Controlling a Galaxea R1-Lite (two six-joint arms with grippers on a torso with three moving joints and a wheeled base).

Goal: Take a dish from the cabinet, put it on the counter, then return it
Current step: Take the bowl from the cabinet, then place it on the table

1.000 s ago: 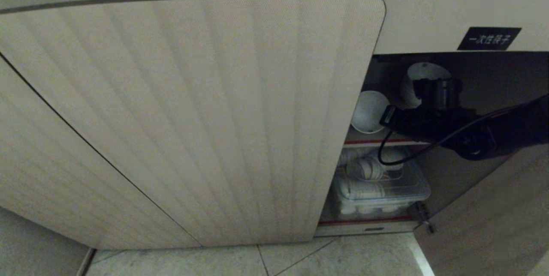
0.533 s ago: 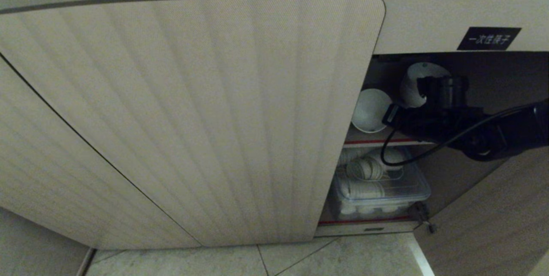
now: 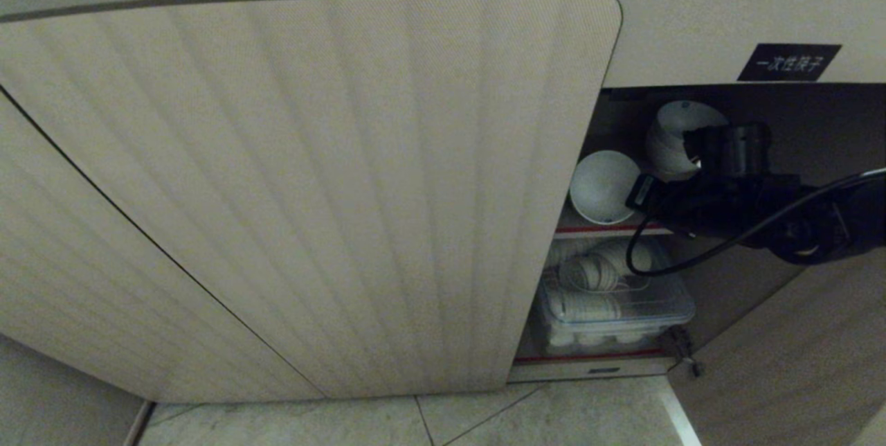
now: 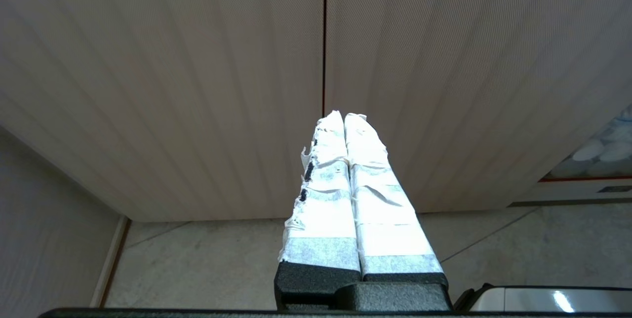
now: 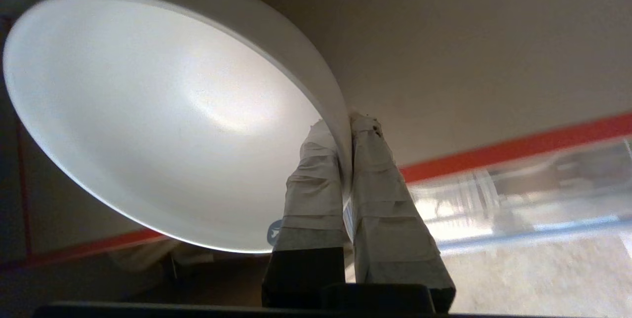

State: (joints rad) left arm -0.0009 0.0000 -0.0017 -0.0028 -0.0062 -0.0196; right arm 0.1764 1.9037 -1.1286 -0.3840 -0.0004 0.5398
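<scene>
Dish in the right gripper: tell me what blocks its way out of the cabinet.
Nothing visible blocks it. The right gripper is shut on the dish rim inside the cabinet, whose opening toward the robot is clear. A second bowl sits beside it on the red-edged shelf, apart from the dish.

Your right arm [image 3: 796,217] reaches into the open cabinet [image 3: 692,16] from the right side. Your right gripper [image 5: 345,125] is pinched tight on the rim of the bowl [image 5: 163,110], one finger inside and one outside. Your left gripper [image 4: 344,116] is squeezed closed, empty, pointing at the cabinet's doors.
</scene>
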